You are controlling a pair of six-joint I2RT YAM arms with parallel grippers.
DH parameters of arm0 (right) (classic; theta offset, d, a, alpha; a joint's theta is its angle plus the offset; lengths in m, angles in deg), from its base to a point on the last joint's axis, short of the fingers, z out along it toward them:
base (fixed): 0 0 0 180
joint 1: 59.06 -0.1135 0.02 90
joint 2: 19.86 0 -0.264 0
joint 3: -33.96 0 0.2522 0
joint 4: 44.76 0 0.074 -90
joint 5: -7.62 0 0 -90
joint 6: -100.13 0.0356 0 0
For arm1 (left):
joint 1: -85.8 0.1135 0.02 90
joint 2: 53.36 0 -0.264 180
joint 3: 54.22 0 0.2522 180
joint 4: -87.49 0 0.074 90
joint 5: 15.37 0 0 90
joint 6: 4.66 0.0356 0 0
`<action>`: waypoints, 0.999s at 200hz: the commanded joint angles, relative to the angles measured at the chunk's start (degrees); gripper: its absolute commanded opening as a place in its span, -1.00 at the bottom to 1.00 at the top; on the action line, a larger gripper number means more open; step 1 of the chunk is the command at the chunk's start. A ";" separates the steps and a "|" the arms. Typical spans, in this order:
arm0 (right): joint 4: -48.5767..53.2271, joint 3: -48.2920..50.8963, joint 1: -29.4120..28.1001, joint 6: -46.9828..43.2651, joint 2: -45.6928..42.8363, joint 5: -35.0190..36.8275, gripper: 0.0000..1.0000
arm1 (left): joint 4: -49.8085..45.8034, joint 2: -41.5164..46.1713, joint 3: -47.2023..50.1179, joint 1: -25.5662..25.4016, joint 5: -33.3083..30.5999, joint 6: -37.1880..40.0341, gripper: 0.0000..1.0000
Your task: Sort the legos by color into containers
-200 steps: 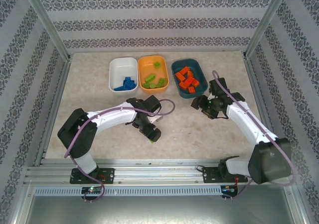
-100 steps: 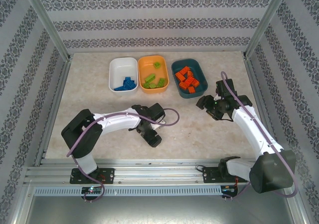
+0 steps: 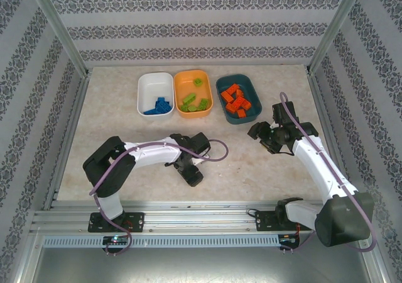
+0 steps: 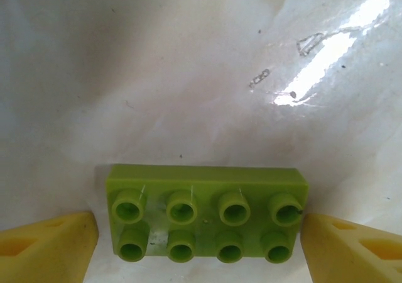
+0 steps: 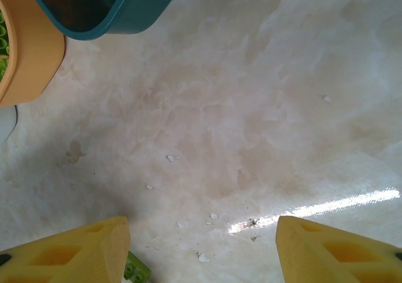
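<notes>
Where the marbled table (image 3: 125,126) runs back from the arm bases, the orange tub (image 3: 185,82) sits mid-row at the far side, and everything else is placed from it. The left arm (image 3: 144,151) bends in well nearer the bases than that tub. The right arm (image 3: 314,160) reaches up to its near right. The white tub (image 3: 154,85) stands right against the orange tub's left side, and the teal tub (image 3: 239,77) is just beside its right. All three are shallow with rounded corners.

The left gripper (image 3: 191,173) is low over the table, straight toward the bases from the orange tub and well apart from it. Its yellow fingers (image 4: 47,248) stand apart, one at each short end of a lone brick (image 4: 204,210); I cannot tell whether they touch it. The right gripper (image 3: 257,132) is to the orange tub's near right, past the teal tub's near corner, jaws spread over bare table with nothing between them.

Red-orange bricks (image 3: 235,100) are heaped in the teal tub. Green bricks (image 3: 195,102) lie in the orange tub. Blue bricks (image 3: 160,105) cluster at the white tub's near end.

The lone brick is lime green, oblong and glossy. It lies flat on the table, studs up, with two rows of four round hollow studs.
</notes>
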 commanded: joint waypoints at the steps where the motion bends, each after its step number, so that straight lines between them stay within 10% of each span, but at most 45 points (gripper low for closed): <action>1: 0.37 0.99 -0.46 0.89 -1.02 1.27 0.26 | 0.83 -3.07 -0.80 -0.98 0.23 1.08 0.51; 121: -2.56 0.11 -1.70 0.85 2.49 0.18 0.26 | -4.58 4.23 -1.70 0.65 -2.45 -3.26 0.15; 200: -4.16 -0.94 -4.18 0.39 6.56 -0.64 0.27 | -13.30 9.72 -14.67 15.99 -4.39 -0.07 0.18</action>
